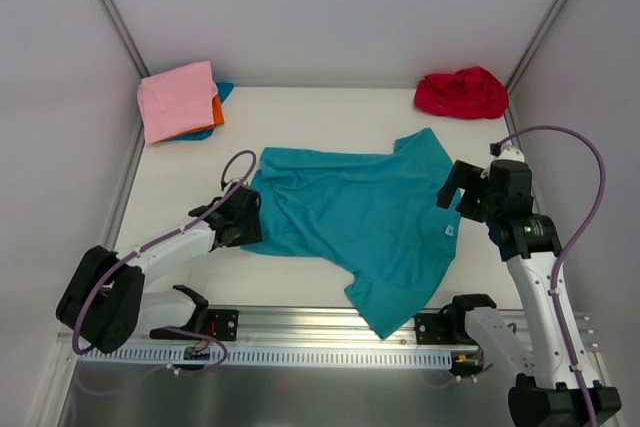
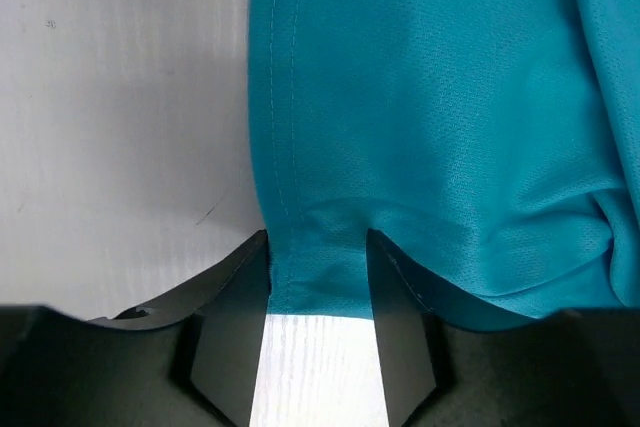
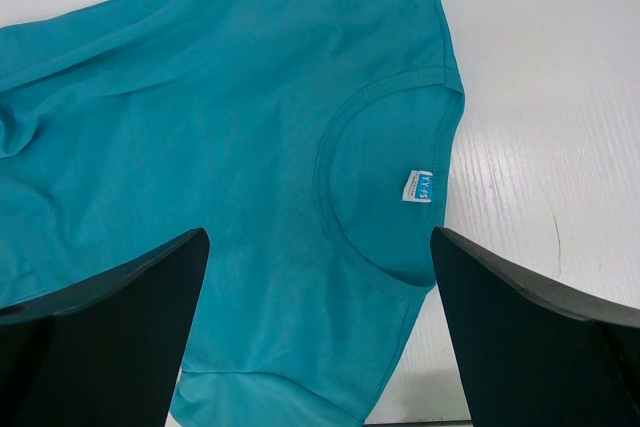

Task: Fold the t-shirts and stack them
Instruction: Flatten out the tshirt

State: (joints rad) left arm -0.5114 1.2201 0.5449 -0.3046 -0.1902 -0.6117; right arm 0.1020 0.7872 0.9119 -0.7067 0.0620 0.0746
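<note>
White table [image 1: 330, 107], teal t-shirt [image 1: 360, 217], white neck label [image 3: 415, 187], blue print illegible

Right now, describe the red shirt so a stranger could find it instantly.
Look at the white table, then its far right corner. The red t-shirt lies there alone in a crumpled heap, unlike the folded pink-topped stack far left and the teal t-shirt spread mid-table.

White table [image 1: 330, 117] enclosed by pale walls [image 1: 330, 7] with grey corner posts [image 1: 107, 7].
</note>
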